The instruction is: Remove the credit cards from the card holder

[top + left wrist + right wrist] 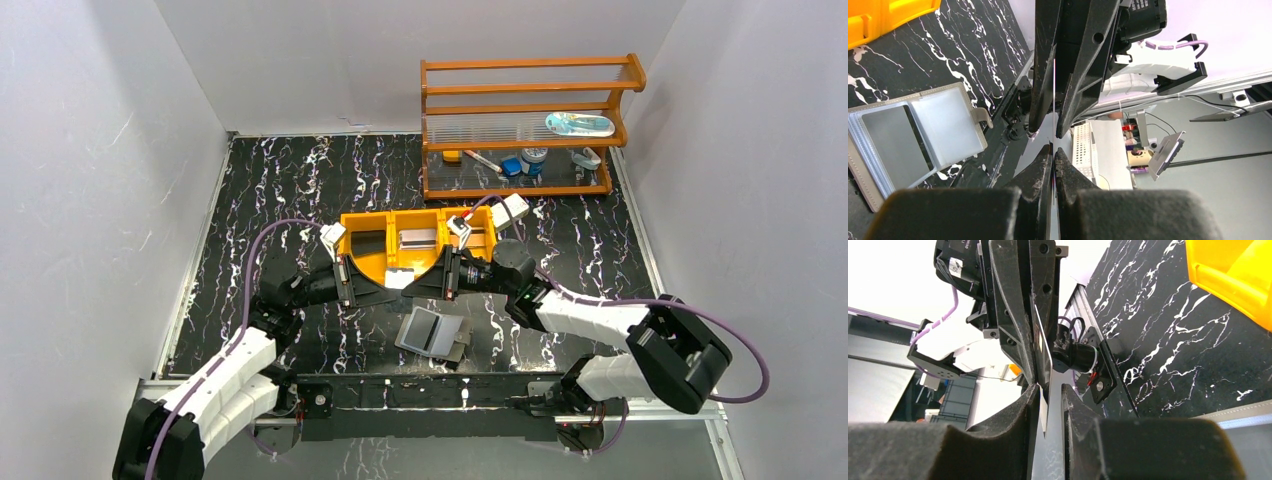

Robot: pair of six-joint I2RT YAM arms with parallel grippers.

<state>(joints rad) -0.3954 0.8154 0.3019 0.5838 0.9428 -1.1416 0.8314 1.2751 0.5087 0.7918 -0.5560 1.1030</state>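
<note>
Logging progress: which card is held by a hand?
The lifted card pinched by the left hand in front of the orange tray; the dark card and silvery card lie in its compartments.

The left gripper (pixel 1053 150), at 6 o'clock, pinches a thin credit card (pixel 1054 95), seen edge-on. From 12 o'clock the right gripper (pixel 1049 132) straddles the card loosely. The open card holder (pixel 918 135) lies at 9 o'clock, and the orange tray (pixel 878 15) at 11.
</note>
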